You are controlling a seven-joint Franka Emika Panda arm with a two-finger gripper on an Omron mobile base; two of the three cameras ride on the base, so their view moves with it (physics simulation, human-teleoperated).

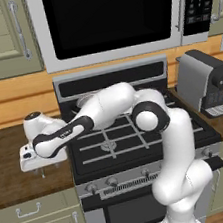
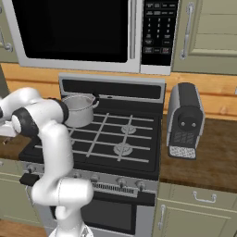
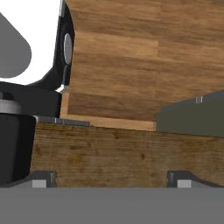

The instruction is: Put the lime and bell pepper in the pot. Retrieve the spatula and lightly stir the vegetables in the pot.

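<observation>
Pot [image 2: 77,110] sits on stove's [image 2: 111,139] back-left burner, seemingly; gripper [image 3: 112,180] spread wide.

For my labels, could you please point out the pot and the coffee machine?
pot [image 2: 79,113]: right base view, on its steel side wall.
coffee machine [image 2: 185,121]: right base view, on its dark front.

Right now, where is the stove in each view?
Left base view: stove at centre, behind the arm.
Right base view: centre-left, beside the arm.
Hand view: the grey slab at the right edge is probably its side.
Shared landmark: wooden back wall.
</observation>
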